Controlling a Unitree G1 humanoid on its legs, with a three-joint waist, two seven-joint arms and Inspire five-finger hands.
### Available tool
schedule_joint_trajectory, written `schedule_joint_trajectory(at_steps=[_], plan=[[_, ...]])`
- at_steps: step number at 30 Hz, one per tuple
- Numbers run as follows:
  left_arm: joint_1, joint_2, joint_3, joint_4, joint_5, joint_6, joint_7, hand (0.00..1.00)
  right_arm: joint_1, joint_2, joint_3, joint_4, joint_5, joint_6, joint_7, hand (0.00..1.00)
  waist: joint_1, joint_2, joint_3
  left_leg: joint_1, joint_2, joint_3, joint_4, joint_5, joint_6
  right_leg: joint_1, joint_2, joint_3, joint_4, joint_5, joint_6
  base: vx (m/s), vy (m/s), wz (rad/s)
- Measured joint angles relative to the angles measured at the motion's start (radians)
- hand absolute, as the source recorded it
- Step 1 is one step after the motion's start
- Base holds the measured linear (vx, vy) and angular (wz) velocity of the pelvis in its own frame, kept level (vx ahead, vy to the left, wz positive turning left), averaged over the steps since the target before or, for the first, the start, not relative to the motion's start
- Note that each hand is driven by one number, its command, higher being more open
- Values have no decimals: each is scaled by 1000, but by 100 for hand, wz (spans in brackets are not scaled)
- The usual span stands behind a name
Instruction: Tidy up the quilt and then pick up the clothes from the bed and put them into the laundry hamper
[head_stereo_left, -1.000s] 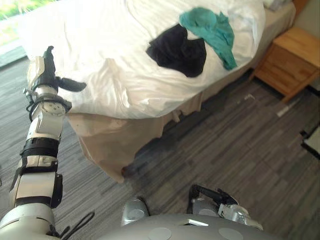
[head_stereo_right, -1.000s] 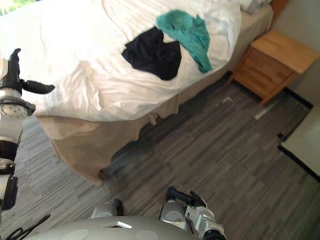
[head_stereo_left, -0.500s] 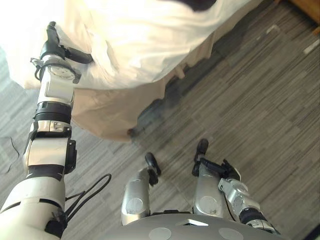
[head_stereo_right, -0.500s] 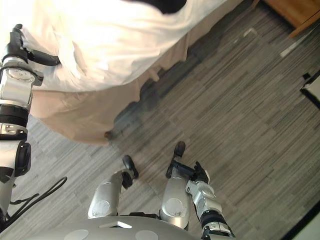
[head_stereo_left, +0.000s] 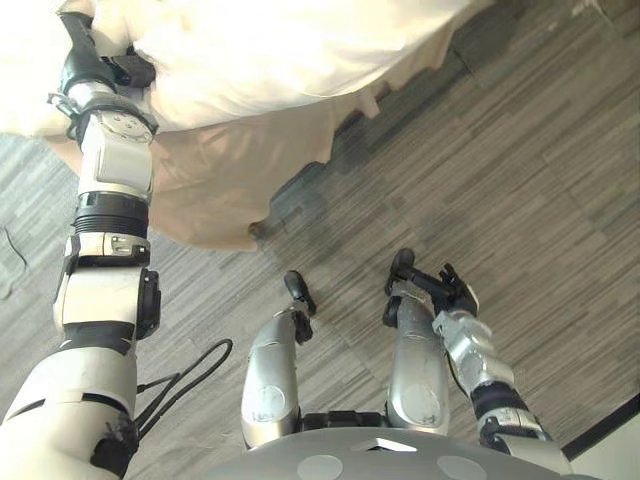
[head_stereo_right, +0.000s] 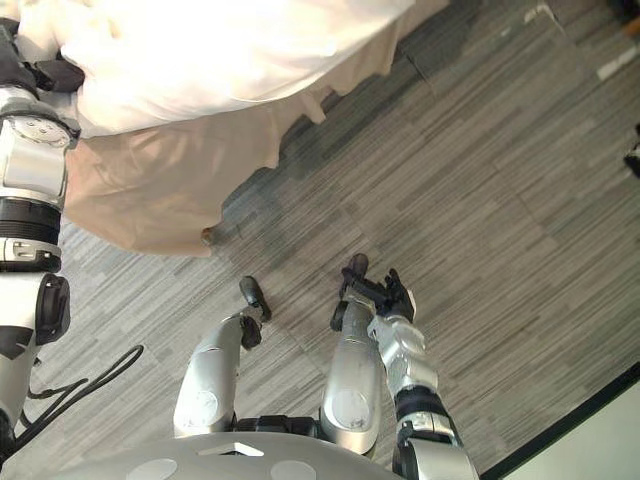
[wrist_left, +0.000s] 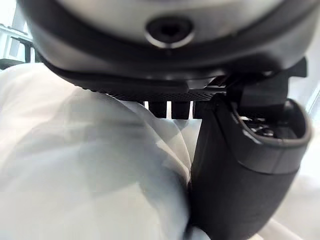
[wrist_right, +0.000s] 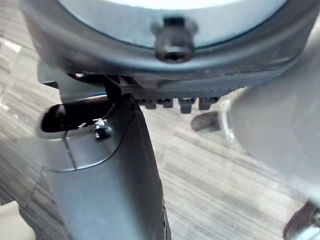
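The white quilt (head_stereo_left: 280, 50) hangs over the bed's near edge at the top of the eye views. My left hand (head_stereo_left: 85, 65) is raised at the quilt's corner, with its thumb folded in on a fold of the cloth. In the left wrist view the thumb (wrist_left: 240, 175) presses against bunched quilt (wrist_left: 75, 175) that fills the palm. The fingertips are buried in the cloth. My right hand (head_stereo_left: 445, 290) hangs low beside me over the floor, fingers straight and holding nothing.
A beige bed skirt (head_stereo_left: 210, 180) drops from under the quilt to the grey plank floor (head_stereo_left: 520, 180). A dark bed foot (head_stereo_left: 258, 232) stands at its lower corner. A dark-edged pale panel (head_stereo_right: 590, 430) cuts across the lower right.
The camera has tipped down, so the clothes and nightstand have left the picture. My left hand's thumb, sticking out before, has folded in onto the quilt edge. The right hand hangs as before.
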Motion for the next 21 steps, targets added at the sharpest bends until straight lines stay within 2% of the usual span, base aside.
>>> schedule_joint_trajectory(at_steps=[2, 4, 6, 7, 10, 12, 13, 15, 18, 21], plan=[[42, -6, -1, -4, 0, -51, -23, 0, 29, 9, 0, 1, 0, 0, 15, 100, -6, -14, -4, 34, -8, -54, -28, 21, -14, 34, 7, 48, 46, -66, 18, 145, -155, 90], [102, -11, 0, -4, -5, -89, -46, 0, 31, 12, 3, 7, -1, 0, 30, 100, -2, -27, -13, 91, -10, -77, -75, 39, -29, 79, 5, 31, 70, -109, 41, 132, -194, 47], [178, -14, 2, -5, -9, -128, -70, 0, 28, 10, 10, 7, -7, -1, 45, 100, -2, -28, -44, 148, -11, -86, -137, 63, -39, 117, 5, 10, 77, -140, 61, 122, -161, 23], [240, -17, 3, -5, -26, -161, -84, 100, 30, 11, 15, 8, -36, 0, 51, 100, -2, -26, -79, 177, -12, -86, -180, 81, -39, 133, 5, -2, 80, -154, 61, 150, -127, 19], [396, -41, 22, -30, -102, -222, -121, 100, 51, 12, 31, 9, -54, 5, 55, 100, 5, -20, -156, 239, -6, -87, -222, 94, -45, 202, 8, -39, 63, -173, 61, 149, -80, 19], [564, -90, 65, -53, -187, -268, -154, 100, 90, 14, 42, 43, -77, 8, 66, 100, 27, -18, -238, 284, 4, -92, -228, 94, -46, 302, 21, -81, -18, -172, 62, 164, -42, 25], [605, -104, 83, -60, -212, -279, -159, 100, 102, 15, 49, 55, -77, 9, 66, 100, 30, -19, -259, 296, 7, -96, -234, 94, -46, 330, 25, -96, -44, -171, 63, 214, -40, 37], [761, -167, 158, -65, -260, -316, -180, 100, 146, 25, 70, 102, -76, 22, 69, 100, 55, -34, -322, 332, 14, -117, -236, 93, -46, 427, 36, -147, -112, -170, 63, 185, -38, 43], [933, -237, 247, -37, -324, -380, -199, 100, 177, 38, 81, 161, -76, 30, 88, 100, 84, -56, -368, 375, 25, -132, -235, 87, -54, 528, 53, -198, -176, -169, 62, 140, -41, 36], [996, -290, 272, -21, -366, -451, -215, 100, 183, 41, 87, 208, -76, 32, 110, 100, 103, -81, -400, 404, 30, -139, -235, 83, -60, 598, 63, -237, -215, -166, 60, 94, -44, 30]])
